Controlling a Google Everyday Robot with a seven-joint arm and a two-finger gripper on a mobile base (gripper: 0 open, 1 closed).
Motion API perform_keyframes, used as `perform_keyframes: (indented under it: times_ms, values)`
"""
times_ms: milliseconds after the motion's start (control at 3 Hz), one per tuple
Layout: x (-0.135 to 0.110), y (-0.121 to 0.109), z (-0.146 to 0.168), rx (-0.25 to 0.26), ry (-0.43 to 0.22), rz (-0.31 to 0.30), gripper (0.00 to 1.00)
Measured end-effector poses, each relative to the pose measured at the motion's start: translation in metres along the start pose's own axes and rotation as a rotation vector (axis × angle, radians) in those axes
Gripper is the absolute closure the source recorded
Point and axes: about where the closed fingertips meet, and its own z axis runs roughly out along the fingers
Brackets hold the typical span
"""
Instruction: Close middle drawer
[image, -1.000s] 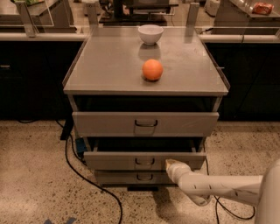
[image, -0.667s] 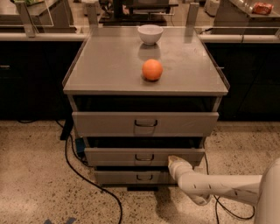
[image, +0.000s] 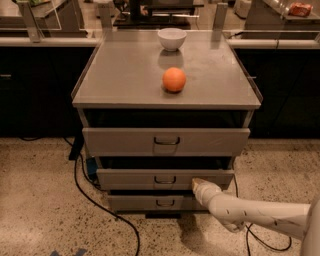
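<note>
Pressing end effector (image: 198, 185): the tip of the pale arm (image: 260, 215) comes in from the lower right and touches the middle drawer's front, just right of the handle (image: 165, 179); whether it is apart or together, I cannot tell.
Middle drawer (image: 127, 179): wide, shallow, grey metal with a low plain front, standing out a little, between the bottom drawer (image: 135, 202) and the taller top drawer (image: 120, 141).
Handle: small dark U-shaped pull at the centre.
Handling: probably stiff and light on its slides; a flat push on the front near the centre should keep it from skewing, with no grip needed.
Counter (image: 120, 75): carries an orange (image: 174, 79), with a white bowl (image: 171, 38) behind it.
</note>
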Motion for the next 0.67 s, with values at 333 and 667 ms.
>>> perform_keyframes:
  times_ms: [333, 667]
  values:
    - [0.0012, -0.0018, 0.0077, -0.072, 0.014, 0.087, 1.00]
    - [0.0032, -0.0064, 0.0129, -0.095, -0.001, 0.156, 1.00]
